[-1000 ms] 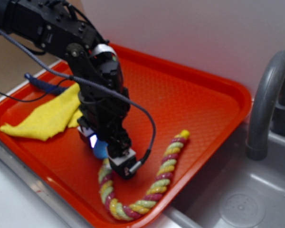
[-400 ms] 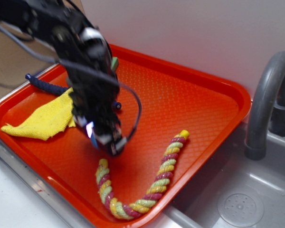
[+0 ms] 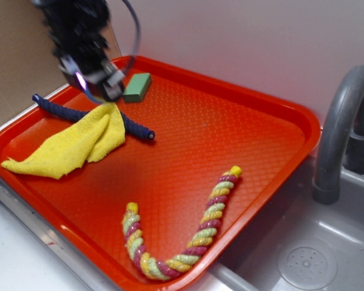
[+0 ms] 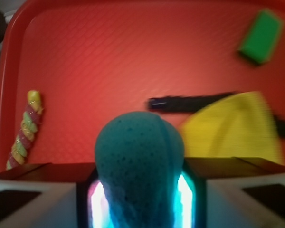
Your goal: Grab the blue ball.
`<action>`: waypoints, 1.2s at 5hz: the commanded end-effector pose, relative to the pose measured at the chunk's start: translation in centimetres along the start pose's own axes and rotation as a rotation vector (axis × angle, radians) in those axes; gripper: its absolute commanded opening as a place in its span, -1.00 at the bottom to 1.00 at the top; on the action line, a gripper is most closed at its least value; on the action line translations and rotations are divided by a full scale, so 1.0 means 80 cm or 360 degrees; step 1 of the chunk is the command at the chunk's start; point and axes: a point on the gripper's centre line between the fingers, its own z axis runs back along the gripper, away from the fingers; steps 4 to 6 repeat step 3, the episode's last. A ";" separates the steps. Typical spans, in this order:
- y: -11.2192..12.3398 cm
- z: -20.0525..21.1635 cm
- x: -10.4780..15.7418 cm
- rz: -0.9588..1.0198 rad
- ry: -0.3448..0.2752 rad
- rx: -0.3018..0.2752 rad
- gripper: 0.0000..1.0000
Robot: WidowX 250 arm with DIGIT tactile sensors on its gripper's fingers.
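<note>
The biggest thing is the red tray (image 3: 242,130). It lies under me, and I am up in the air above its far left corner. A gray sink (image 3: 303,254) sits past the tray's right edge, far from me, with a bent gray pipe (image 3: 337,130) standing up in it.

My arm (image 3: 79,24) is dark and blurry at the top of the side view. My claw (image 3: 97,82) hangs at its low end.

A yellow cloth (image 3: 73,142) lies on the tray just below me. In my own view it is down and to the right of me. A rope toy (image 3: 188,233) with yellow, green and pink twists lies in a U shape, far from me, near the front edge of the tray. In my own view I see only one end of it, at the left.

A long dark blue rod (image 3: 97,115) lies on the tray under me. The cloth covers its middle. A little green block (image 3: 137,87) lies flat just beside me, by the back rim.

I am holding the ball (image 4: 139,164). My two fingers are squeezed shut on its sides, and it fills the gap between them. It is blue-green with tiny dimples, and a thin groove runs down it. The ball is up in the air with me, not touching the tray.
</note>
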 end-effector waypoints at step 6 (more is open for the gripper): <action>0.123 0.135 -0.016 0.0314 -0.0421 0.0030 -1.00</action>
